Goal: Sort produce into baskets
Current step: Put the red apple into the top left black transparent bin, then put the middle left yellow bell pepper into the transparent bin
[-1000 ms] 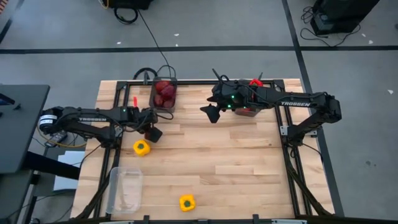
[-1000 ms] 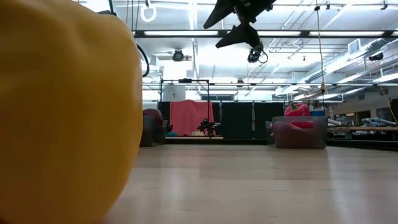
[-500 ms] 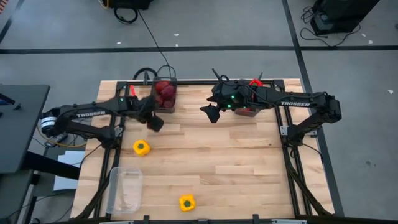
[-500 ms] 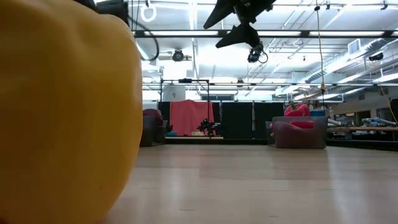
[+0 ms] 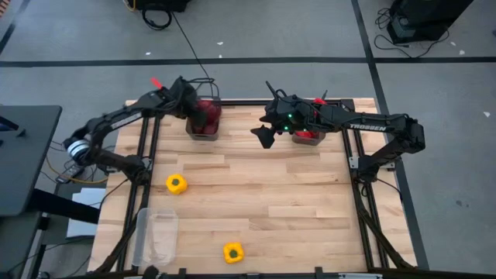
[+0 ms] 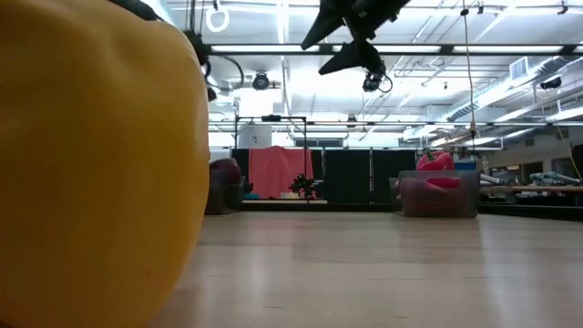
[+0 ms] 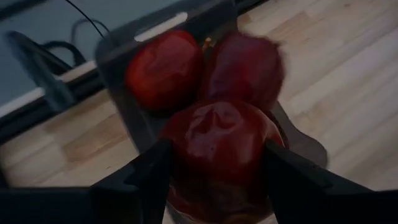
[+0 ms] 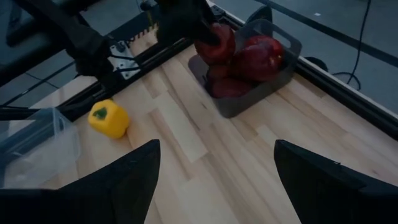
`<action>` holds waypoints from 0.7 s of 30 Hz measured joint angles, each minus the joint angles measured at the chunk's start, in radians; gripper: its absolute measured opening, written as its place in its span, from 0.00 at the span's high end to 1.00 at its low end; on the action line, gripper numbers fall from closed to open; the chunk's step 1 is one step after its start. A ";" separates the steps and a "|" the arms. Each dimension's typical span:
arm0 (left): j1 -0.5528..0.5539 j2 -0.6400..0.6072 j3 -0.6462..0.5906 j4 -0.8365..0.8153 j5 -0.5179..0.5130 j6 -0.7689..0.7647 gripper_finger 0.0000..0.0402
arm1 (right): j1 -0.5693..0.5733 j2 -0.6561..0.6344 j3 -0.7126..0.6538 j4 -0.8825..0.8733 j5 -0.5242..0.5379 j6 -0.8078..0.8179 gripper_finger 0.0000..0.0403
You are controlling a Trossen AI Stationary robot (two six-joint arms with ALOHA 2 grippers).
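Observation:
My left gripper [image 5: 195, 108] is over the left dark grey bin [image 5: 203, 128] at the table's far edge, shut on a dark maroon round fruit [image 7: 217, 155]. Two more maroon fruits [image 7: 165, 68] lie in that bin beneath it. My right gripper [image 5: 265, 133] is open and empty, high above the table beside the right dark bin [image 5: 308, 133], which holds red peppers. It also shows in the low view [image 6: 351, 36]. Two yellow peppers [image 5: 176, 184] [image 5: 232, 252] lie on the table. The nearer one fills the low view's left [image 6: 91, 164]. My left gripper pinches the maroon fruit between its two fingers, one on each of its opposite sides [image 7: 177, 168]. The fingers [image 7: 143, 177] come from above, slanting down. The fruit [image 8: 216, 43] is clear of the table, over the bin. Whether it touches the fruits beneath, I cannot tell.
A clear plastic tub [image 5: 157, 235] stands at the table's near left corner. A black frame [image 5: 364, 178] runs around the wooden table. The table's middle is bare wood [image 5: 279, 194].
My left gripper has gone from beside the left yellow pepper toward the table's far edge and up, and now stands over the left bin of maroon fruits. The yellow peppers have stayed where they were.

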 joint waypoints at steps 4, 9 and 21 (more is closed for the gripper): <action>0.034 0.077 0.005 0.083 0.003 0.003 0.42 | 0.000 0.000 0.000 -0.030 -0.005 0.000 0.20; 0.038 0.093 0.007 0.107 -0.014 -0.004 0.34 | 0.005 0.000 0.000 -0.067 -0.006 0.000 0.20; 0.037 0.092 0.203 -0.082 0.022 0.059 0.09 | 0.000 0.000 0.000 -0.069 -0.007 0.000 0.20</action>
